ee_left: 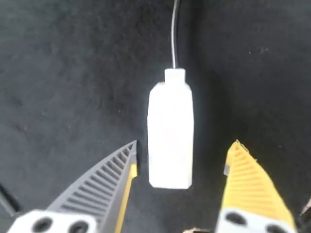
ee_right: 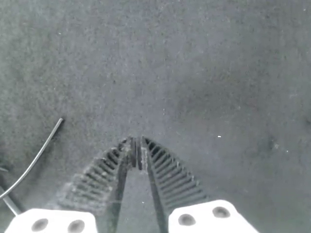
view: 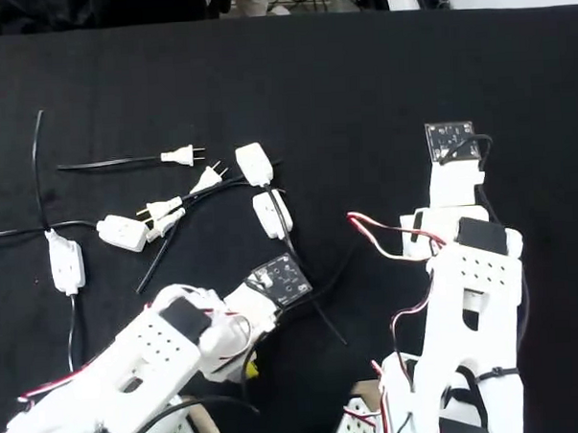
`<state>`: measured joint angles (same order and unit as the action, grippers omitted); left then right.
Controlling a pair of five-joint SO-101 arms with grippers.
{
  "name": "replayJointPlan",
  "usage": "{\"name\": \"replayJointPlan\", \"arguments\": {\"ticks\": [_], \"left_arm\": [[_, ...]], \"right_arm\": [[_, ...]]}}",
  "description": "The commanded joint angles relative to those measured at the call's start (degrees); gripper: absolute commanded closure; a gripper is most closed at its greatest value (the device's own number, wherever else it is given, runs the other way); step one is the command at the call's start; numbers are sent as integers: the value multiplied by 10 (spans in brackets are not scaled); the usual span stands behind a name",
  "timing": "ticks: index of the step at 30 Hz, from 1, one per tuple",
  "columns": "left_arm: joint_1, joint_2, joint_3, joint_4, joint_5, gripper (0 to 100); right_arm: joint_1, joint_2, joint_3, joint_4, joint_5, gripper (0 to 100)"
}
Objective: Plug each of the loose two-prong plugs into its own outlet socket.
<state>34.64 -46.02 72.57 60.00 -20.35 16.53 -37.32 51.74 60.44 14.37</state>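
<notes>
Two tools, two very different spots. The left tool (ee_left: 185, 144) has its jaws spread wide. A white outlet socket (ee_left: 170, 131) lies flat on the black counter (ee_left: 58, 73), right in the gap just ahead of the tips. As far as I can tell, neither finger touches it. The socket's thin cable (ee_left: 174, 34) runs straight away from the tool off its far end.

In the high view, a second socket (view: 254, 163) sits just beyond that one. Further out to the tool's left is the messy bit. A lone plug (view: 183, 156) lies on a black cord, and a nearer plug (view: 208, 177) is angled toward the second socket. A pair of plugs (view: 161, 216) is bunched up against a third socket (view: 122, 233). A fourth socket (view: 65, 262) lies well off to that side. A black lead (view: 317, 306) trails back past the left wrist.

The right tool (ee_right: 136, 145) has its jaws pressed together on nothing, over bare counter and well apart from the plugs. A thin wire (ee_right: 29, 165) lies off to one side of it.
</notes>
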Motion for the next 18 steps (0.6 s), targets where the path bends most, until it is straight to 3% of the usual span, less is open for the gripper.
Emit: {"name": "replayJointPlan", "arguments": {"ticks": [1,5,10,14,18], "left_arm": [[8,11,-8,-18,-3,815],[6,-4,-7,-16,-1,979],[-16,-32,-31,24,-3,972],[-104,-75,-84,66,-32,971],[-197,-98,-89,12,-99,971]], "right_arm": [[-11,0,-23,-11,1,980],[-11,0,-23,-11,1,980],[-11,-1,-23,-11,1,980],[-11,-2,-23,-11,1,980],[-11,-2,-23,-11,1,980]]}}
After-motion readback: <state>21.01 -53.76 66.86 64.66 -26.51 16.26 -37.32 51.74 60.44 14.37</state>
